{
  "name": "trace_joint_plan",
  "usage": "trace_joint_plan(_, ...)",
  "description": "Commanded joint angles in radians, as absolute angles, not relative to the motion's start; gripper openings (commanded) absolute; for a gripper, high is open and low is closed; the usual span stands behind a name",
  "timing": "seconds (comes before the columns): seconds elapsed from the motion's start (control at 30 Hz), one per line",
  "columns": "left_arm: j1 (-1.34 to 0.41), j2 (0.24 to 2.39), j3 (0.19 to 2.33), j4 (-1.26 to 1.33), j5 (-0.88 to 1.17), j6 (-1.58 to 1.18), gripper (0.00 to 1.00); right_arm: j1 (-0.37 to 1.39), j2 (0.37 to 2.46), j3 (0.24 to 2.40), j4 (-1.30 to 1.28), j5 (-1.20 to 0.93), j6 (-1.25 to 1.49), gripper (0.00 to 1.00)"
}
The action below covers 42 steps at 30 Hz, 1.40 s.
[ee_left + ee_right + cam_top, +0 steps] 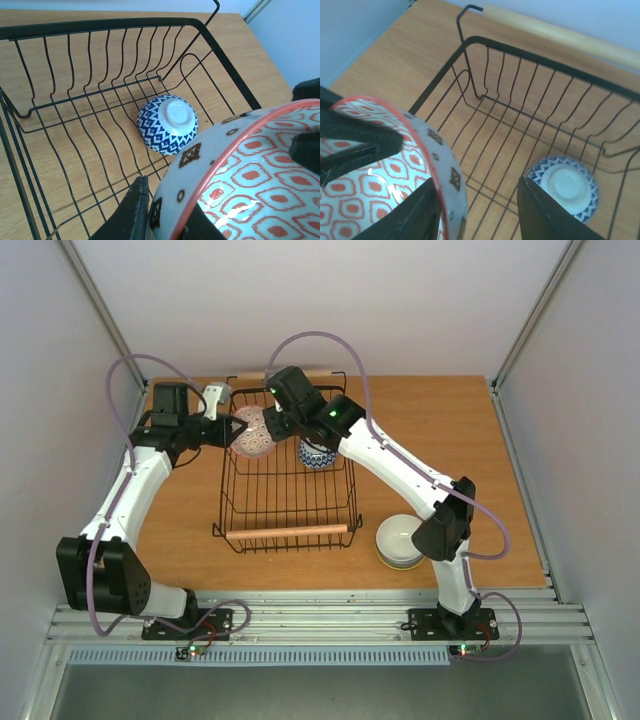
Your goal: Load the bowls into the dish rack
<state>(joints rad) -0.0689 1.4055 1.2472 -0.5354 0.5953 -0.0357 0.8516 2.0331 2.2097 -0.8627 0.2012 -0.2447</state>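
My left gripper (236, 430) is shut on the rim of a bowl with a red-and-pale-blue pattern (253, 432), holding it tilted over the far left of the black wire dish rack (286, 532). In the left wrist view one finger (134, 212) lies outside the bowl's wall (235, 170). My right gripper (276, 423) is open and straddles the same bowl's far rim (432, 150), with the wall between its fingers (542, 212). A blue-and-white bowl (317, 454) lies upside down on the rack floor, also in the left wrist view (167, 123) and the right wrist view (565, 186).
A white bowl (400, 538) stands on the table right of the rack, beside the right arm. The rack's wooden handles are at its near end (290, 532) and far end (560, 35). Bare wooden table (440, 430) lies right of the rack.
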Motion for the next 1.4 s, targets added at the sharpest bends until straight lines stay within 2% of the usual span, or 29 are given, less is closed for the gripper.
trace_joint_plan(0.0, -0.064, 1.402, 1.274, -0.518, 0.661, -0.011, 0.00, 0.836, 1.941, 2.111, -0.772, 0.158, -0.244, 0.52)
trace_joint_plan(0.13, -0.064, 1.404, 1.276, -0.520, 0.680, -0.008, 0.00, 0.796, 1.819, 1.886, -0.583, -0.046, -0.210, 0.78)
trace_joint_plan(0.27, -0.064, 1.410, 1.276, -0.519, 0.728, -0.007, 0.01, 0.719, 1.740, 1.712, -0.417, -0.297, -0.112, 0.87)
trace_joint_plan(0.57, -0.043, 1.448, 1.273, -0.492, 0.933, -0.038, 0.00, 0.684, 1.693, 1.552, -0.190, -0.549, -0.005, 0.89)
trace_joint_plan(0.87, 0.040, 1.450, 1.216, -0.320, 1.179, -0.168, 0.01, 0.678, 1.677, 1.462, -0.066, -0.615, 0.103, 0.89)
trace_joint_plan(1.27, 0.052, 1.446, 1.171, -0.168, 1.265, -0.308, 0.01, 0.677, 1.694, 1.420, 0.080, -0.726, 0.181, 0.85)
trace_joint_plan(1.37, 0.051, 1.437, 1.160, -0.134, 1.272, -0.333, 0.00, 0.677, 1.699, 1.422, 0.101, -0.752, 0.196, 0.81)
